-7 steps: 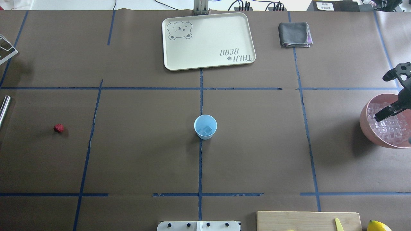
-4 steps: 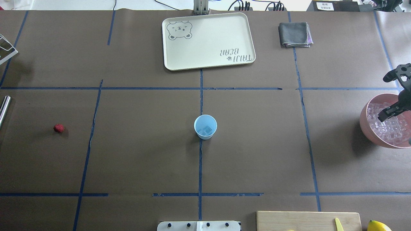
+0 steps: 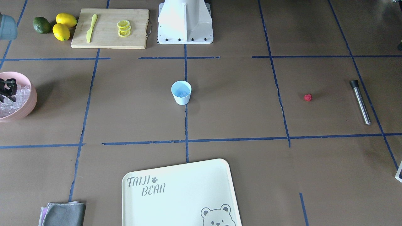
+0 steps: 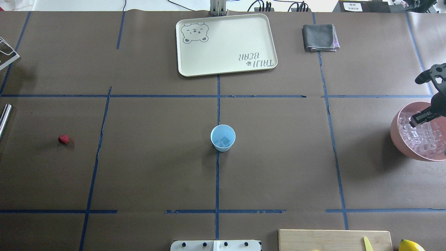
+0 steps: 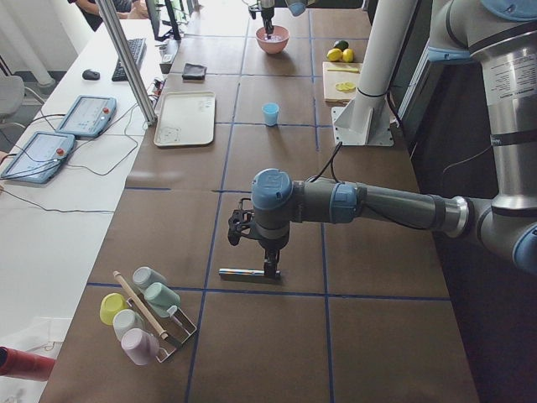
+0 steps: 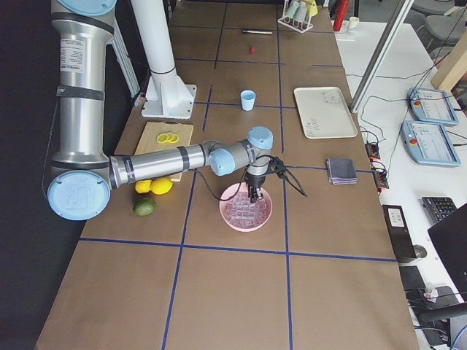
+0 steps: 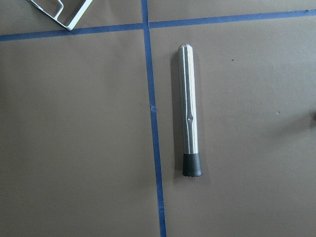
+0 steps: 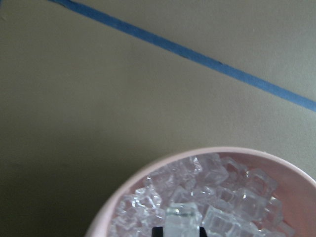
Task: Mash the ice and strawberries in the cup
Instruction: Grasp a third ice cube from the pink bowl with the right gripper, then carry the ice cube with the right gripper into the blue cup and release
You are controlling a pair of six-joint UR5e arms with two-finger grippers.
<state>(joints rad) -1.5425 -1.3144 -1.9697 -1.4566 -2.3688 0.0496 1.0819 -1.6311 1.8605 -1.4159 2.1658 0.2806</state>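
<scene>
Ice cube (image 8: 182, 216) is pinched by right pincer (image 4: 415, 121) over bowl (image 8: 148, 171); left pincer (image 5: 270, 270) state cannot be told.

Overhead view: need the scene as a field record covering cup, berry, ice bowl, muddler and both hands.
cup: upright at table centre, a few ice cubes inside, no berry
strawberry: on the table, far to the robot's left of the cup
pink bowl: far right, full of ice
right hand: over the bowl, seems shut on one ice cube
left hand: above the muddler, which lies flat; open or shut unclear
mashing: not begun
</scene>
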